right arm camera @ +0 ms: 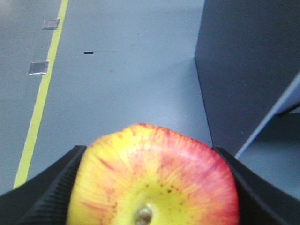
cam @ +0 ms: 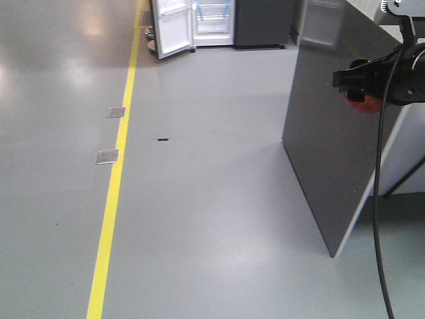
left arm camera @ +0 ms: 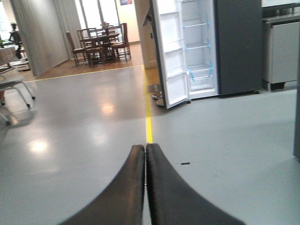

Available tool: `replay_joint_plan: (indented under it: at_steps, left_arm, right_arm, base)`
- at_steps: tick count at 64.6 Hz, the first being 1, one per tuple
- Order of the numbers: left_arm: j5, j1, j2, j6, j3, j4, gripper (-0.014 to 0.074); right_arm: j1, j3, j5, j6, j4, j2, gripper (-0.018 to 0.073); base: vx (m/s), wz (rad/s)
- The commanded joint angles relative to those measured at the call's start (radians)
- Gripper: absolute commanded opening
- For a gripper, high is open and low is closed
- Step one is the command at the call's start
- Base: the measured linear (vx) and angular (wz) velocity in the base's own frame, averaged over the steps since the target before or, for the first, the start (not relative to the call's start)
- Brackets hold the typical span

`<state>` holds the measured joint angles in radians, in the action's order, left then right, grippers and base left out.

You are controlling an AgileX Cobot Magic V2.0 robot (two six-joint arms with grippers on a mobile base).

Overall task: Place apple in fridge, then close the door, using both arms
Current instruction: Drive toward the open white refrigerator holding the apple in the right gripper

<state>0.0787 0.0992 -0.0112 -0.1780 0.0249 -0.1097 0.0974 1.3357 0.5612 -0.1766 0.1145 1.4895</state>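
Apple (right arm camera: pixel 154 183) round, red-yellow streaked, gripped by ribbed black right claw (right arm camera: pixel 149 152)

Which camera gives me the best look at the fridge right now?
The left wrist view: most of the fridge shows, door open, white shelves visible. The front view shows only its lower part at the frame's top edge. The right wrist view shows none of it, mainly the apple.

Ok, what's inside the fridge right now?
The fridge looks empty: bare white shelves and blue tape, nothing stored that I can make out. The open door hides part of its left side, and the top is out of frame.
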Motion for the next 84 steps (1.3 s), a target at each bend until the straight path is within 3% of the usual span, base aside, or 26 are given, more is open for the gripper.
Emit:
replay_joint_plan:
  at_steps: [1,43,84]
  left_arm:
    - [-0.069,0.001,-0.016,0.008,0.028,-0.002,-0.0005]
    - [-0.069,0.001,-0.016,0.008,0.028,-0.002,-0.0005]
    - [-0.069,0.001,-0.016,0.008,0.028,-0.002,-0.0005]
  right_arm:
    - [-0.005,0.030,-0.070,0.011,0.012,-0.041,-0.0008]
    - [-0.005,0.030,-0.070,0.011,0.012,-0.041,-0.0008]
    - [-0.005,0.030,-0.070,0.011,0.012,-0.041,-0.0008]
  base:
    - [0.10,0.28]
    - [0.12,0.23]
    - [0.15,-0.01]
